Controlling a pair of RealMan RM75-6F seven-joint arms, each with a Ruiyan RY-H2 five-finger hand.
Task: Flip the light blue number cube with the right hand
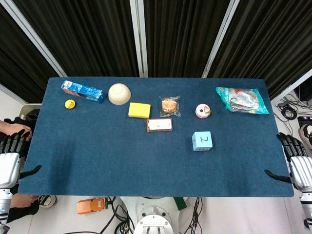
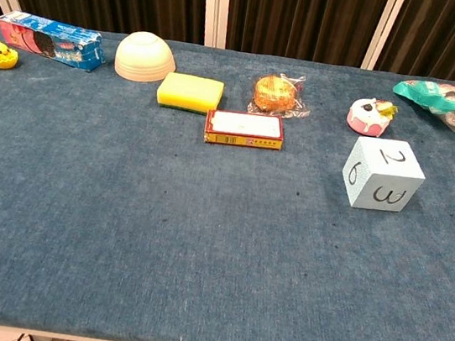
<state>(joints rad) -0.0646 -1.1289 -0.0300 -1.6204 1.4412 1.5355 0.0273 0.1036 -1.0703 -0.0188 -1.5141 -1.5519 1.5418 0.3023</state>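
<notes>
The light blue number cube (image 1: 202, 140) stands on the blue table (image 1: 122, 161), right of centre, with a 2 on top. The chest view shows the cube (image 2: 382, 174) with a 3 on its front face and a 6 on its left face. My right hand (image 1: 295, 163) hangs off the table's right edge, fingers apart, holding nothing, well to the right of the cube. My left hand (image 1: 12, 156) is off the left edge, also open and empty. Neither hand appears in the chest view.
Along the far side lie a blue carton (image 1: 82, 91), a yellow duck toy (image 1: 70, 104), an upturned cream bowl (image 1: 119, 93), a yellow sponge (image 1: 139, 110), a wrapped bun (image 1: 169, 106), a red-edged box (image 1: 159, 125), a pink cake toy (image 1: 203, 111) and a snack bag (image 1: 242, 99).
</notes>
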